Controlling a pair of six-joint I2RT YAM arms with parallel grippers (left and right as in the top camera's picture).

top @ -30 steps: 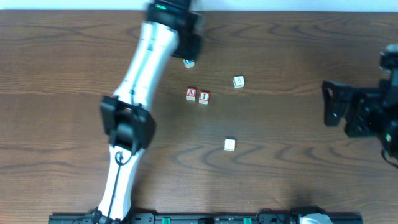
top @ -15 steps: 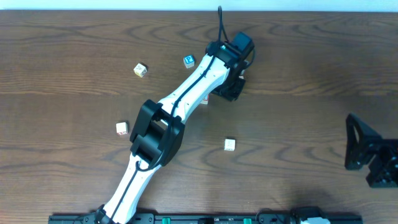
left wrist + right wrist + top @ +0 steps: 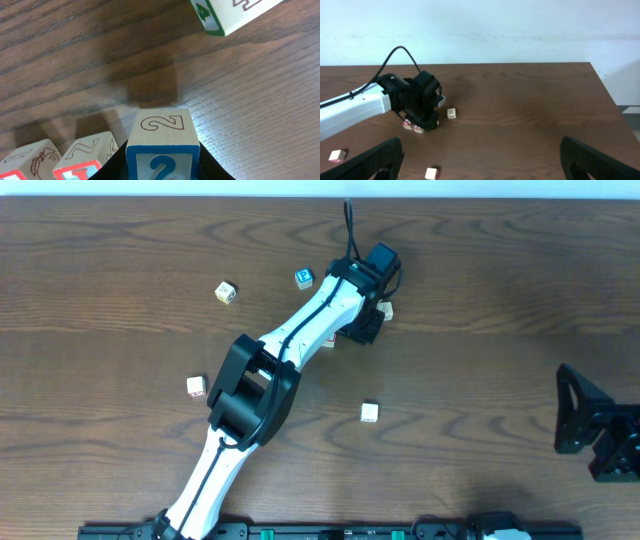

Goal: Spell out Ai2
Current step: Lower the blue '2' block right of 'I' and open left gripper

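Observation:
My left gripper (image 3: 362,323) is shut on a wooden block with a blue 2 (image 3: 162,145) and holds it low over the table. Just left of it stands the red I block (image 3: 85,157), and the A block (image 3: 25,162) is beyond that at the frame's edge. In the overhead view the arm hides these blocks, except part of the I block. The right wrist view shows the left gripper (image 3: 420,107) over the two red blocks (image 3: 414,127). My right gripper (image 3: 600,435) is open and empty at the front right (image 3: 482,160).
A block with a green 4 (image 3: 235,12) lies just beyond the held block, and also shows overhead (image 3: 386,310). Loose blocks lie at the back (image 3: 304,278), back left (image 3: 226,292), left (image 3: 196,386) and middle front (image 3: 369,412).
My left arm has swung from the far edge right and down over the A and I blocks, then shifted slightly. My right arm has pulled back towards the front right.

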